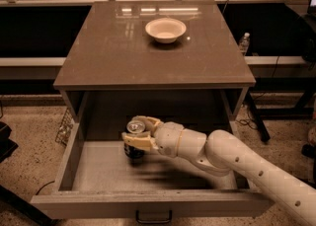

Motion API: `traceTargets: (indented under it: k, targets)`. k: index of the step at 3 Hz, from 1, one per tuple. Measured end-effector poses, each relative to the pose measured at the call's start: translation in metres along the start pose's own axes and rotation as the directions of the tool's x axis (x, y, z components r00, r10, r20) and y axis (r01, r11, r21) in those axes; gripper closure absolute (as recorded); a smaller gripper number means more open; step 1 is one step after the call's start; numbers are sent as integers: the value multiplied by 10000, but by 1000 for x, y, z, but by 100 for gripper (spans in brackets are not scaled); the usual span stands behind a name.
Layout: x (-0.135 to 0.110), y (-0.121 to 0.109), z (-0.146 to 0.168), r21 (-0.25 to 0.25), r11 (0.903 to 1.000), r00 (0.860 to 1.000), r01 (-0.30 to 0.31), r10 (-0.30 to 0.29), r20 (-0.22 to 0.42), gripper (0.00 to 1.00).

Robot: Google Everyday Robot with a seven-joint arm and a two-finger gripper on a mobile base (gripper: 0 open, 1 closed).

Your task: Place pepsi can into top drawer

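Cabinet (123,52) with drawer (98,173) open beneath its top. Arm (247,163) enters from the right. Bowl (166,29) sits on the top, toward the rear. Gripper (134,138), inside the drawer left of centre, pinches the upright can (134,151) low over the drawer floor.

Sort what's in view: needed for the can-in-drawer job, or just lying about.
Job: dark-blue pepsi can with silver top; open grey-brown top drawer; cream gripper, shut on the can inside the drawer.
Lying about: round white bowl on the cabinet top; clear plastic bottle, right.
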State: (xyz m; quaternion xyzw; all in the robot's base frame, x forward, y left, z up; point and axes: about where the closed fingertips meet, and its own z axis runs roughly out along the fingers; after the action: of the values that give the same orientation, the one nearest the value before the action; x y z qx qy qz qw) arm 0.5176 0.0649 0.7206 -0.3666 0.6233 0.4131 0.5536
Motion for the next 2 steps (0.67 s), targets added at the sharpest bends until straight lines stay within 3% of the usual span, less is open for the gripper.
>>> traceTargets:
  k: [1,2]
  targets:
    - [1,1,1,-25,10000,10000,41,-41,16,100]
    - [1,2,3,-59,10000,10000,48,-47,16,83]
